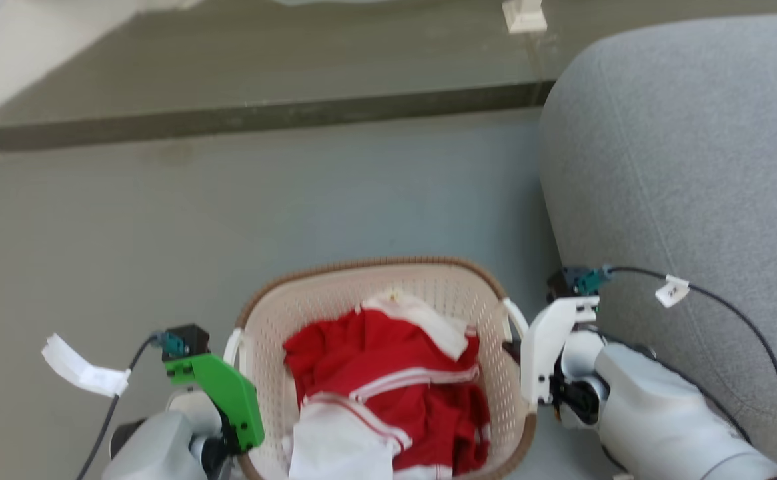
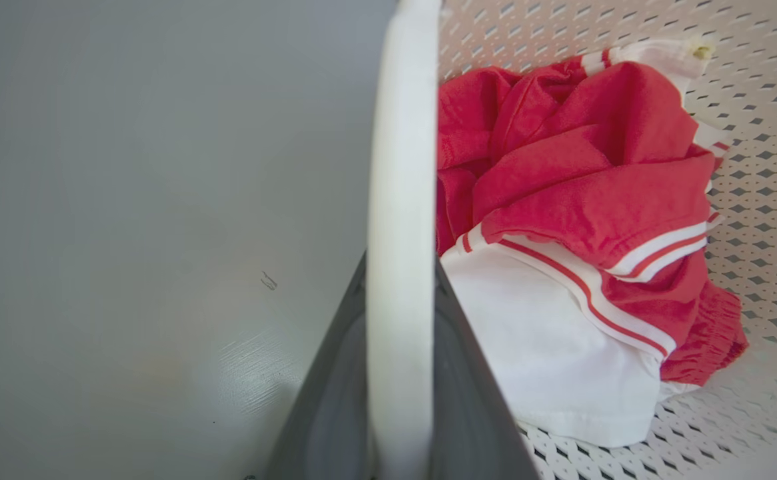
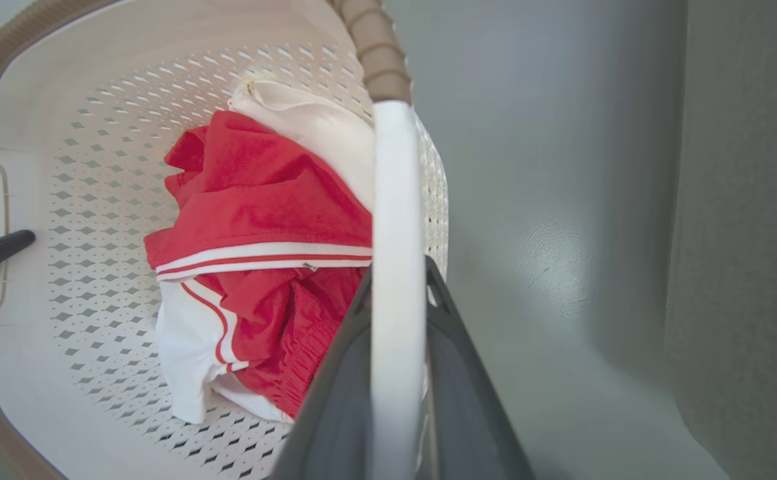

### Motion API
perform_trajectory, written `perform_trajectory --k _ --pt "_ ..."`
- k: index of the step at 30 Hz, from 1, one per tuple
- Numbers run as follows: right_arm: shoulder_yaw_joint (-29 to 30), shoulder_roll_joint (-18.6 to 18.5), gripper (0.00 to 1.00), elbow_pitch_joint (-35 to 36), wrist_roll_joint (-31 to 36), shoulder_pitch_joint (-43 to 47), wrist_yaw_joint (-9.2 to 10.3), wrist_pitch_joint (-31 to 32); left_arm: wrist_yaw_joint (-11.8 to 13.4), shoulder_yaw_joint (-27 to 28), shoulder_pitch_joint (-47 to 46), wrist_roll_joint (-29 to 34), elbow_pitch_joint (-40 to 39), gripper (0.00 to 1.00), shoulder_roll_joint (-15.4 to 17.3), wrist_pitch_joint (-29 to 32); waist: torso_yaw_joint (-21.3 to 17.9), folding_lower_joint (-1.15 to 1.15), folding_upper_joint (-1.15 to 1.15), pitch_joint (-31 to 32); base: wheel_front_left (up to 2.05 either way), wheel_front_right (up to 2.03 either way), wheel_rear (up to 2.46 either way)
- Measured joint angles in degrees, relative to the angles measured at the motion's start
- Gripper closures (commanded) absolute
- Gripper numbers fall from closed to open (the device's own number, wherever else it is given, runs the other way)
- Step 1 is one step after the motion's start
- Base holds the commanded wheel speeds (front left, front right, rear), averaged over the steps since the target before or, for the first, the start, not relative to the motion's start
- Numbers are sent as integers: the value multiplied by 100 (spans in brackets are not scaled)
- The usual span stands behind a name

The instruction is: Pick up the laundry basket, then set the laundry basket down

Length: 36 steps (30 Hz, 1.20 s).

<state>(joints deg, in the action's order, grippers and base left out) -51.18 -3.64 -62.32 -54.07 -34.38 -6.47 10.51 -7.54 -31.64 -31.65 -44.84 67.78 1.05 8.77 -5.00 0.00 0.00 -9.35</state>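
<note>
Plainly, both pairs of fingers are clamped on handles. In the left wrist view the left gripper (image 2: 402, 267) has its two dark fingers (image 2: 335, 373) pressed against either side of the white left handle (image 2: 402, 133). In the right wrist view the right gripper (image 3: 398, 280) pinches the white right handle (image 3: 395, 187) in the same way. Between these two grips sits the laundry basket (image 1: 362, 265), low in the head view and close to the robot's body, its brown rim facing up. Inside it lies a crumpled red and white garment (image 1: 388, 360). The basket is over the grey floor (image 1: 295, 200). A grey sofa (image 1: 682, 167) rises just beside the right arm, and a dark step (image 1: 262, 117) runs across the far side. Whether the base is resting on the floor or hanging clear of it cannot be told from these views. Since both handles are secured, the step in hand looks like the pick-up itself, either the start of the lift or the carry. The next move would call for both arms to travel together and level, so the basket does not tip. The right arm must also keep off the sofa before the basket goes down onto open floor.
</note>
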Motion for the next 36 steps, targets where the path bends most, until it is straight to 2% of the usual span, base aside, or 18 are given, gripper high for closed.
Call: perform_trajectory --k 13,36 --pt "-191 4 100 -49 -236 296 1 470 0 -145 350 -155 13 100 -4 318 -25 0 0 782 0 0 0" --pt "-347 -22 100 -57 -445 318 1 592 0 -278 380 -382 -13 100 0 430 -46 0 0 882 0 0 0"
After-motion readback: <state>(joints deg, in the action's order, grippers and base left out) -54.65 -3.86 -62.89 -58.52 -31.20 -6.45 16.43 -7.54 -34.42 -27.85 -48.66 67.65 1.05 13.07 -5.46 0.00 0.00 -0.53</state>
